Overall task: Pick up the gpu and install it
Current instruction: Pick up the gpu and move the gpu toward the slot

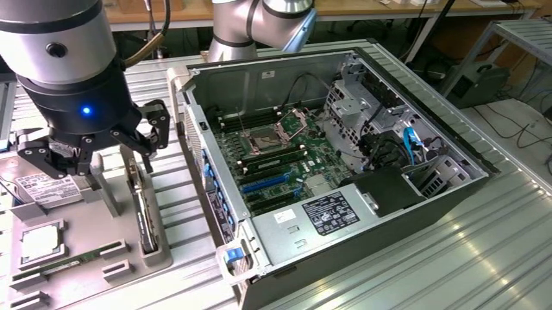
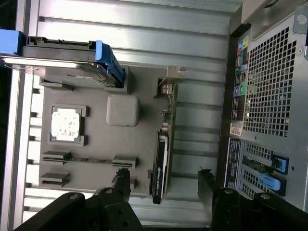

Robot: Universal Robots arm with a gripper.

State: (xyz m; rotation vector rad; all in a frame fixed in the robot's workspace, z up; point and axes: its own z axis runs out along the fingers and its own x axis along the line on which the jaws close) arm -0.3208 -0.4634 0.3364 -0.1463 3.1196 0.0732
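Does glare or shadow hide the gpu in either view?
Exterior view: glare streaks the metal table; the gpu sits dim below the claw, yet visible. Wrist view: even light, gpu unobscured, a bright strip on the hard drive.

Ribbed, shiny bare-metal worktop point(image 1: 483, 258); smooth, matt grey plastic tray point(image 2: 96, 144); matt black gpu point(image 2: 160, 168) with a silvery metal bracket point(image 2: 171, 79); dull, perforated sheet-metal case point(image 2: 269, 72).

The gpu point(image 2: 159, 168) is black, its holder tray point(image 2: 96, 139) grey, the hard drive's rails point(image 2: 109, 60) blue, the motherboard point(image 1: 298, 165) green.
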